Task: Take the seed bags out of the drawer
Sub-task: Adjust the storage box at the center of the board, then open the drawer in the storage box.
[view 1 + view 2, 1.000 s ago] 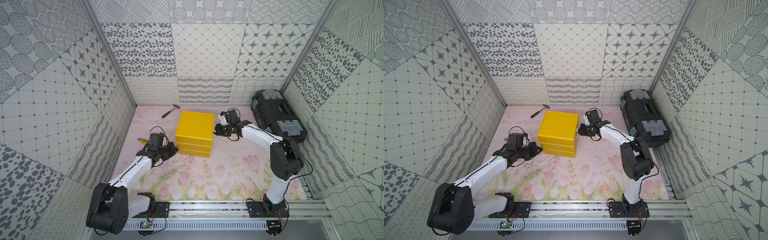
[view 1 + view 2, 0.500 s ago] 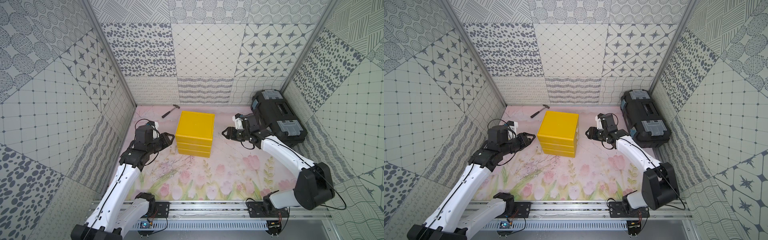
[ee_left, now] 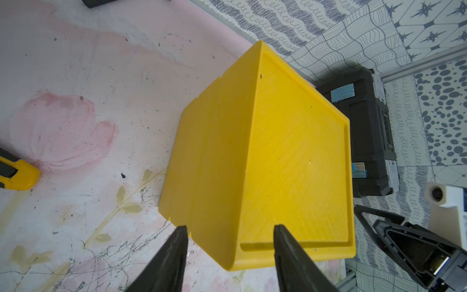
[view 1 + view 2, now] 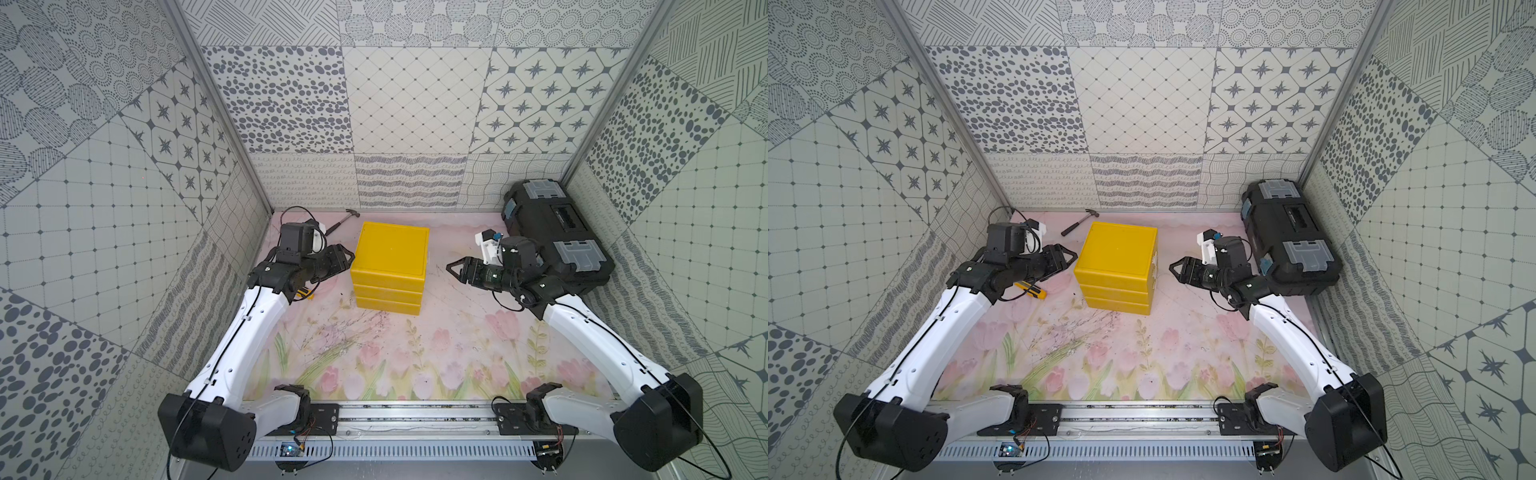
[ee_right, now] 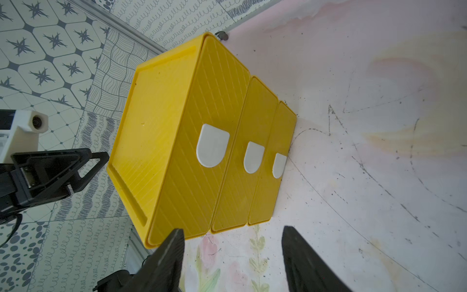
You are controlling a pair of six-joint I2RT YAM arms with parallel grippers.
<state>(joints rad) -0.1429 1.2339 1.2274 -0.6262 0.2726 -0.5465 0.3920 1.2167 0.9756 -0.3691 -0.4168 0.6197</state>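
The yellow drawer unit (image 4: 390,266) (image 4: 1117,266) stands mid-mat with three stacked drawers, all pushed in. Their white handles (image 5: 213,145) face my right gripper. The seed bags are hidden from every view. My left gripper (image 4: 348,259) (image 3: 230,231) is open and hovers at the unit's left upper edge, holding nothing. My right gripper (image 4: 453,269) (image 5: 233,231) is open a short gap to the right of the drawer fronts, with only mat between its fingers.
A black toolbox (image 4: 557,237) lies against the right wall behind my right arm. A hammer (image 4: 343,220) rests at the back, left of the unit. A yellow utility knife (image 4: 1032,291) lies on the mat under my left wrist.
Both grippers have opened. The left one rose from the mat to the unit's left upper edge. The right one drew back rightward from the unit.
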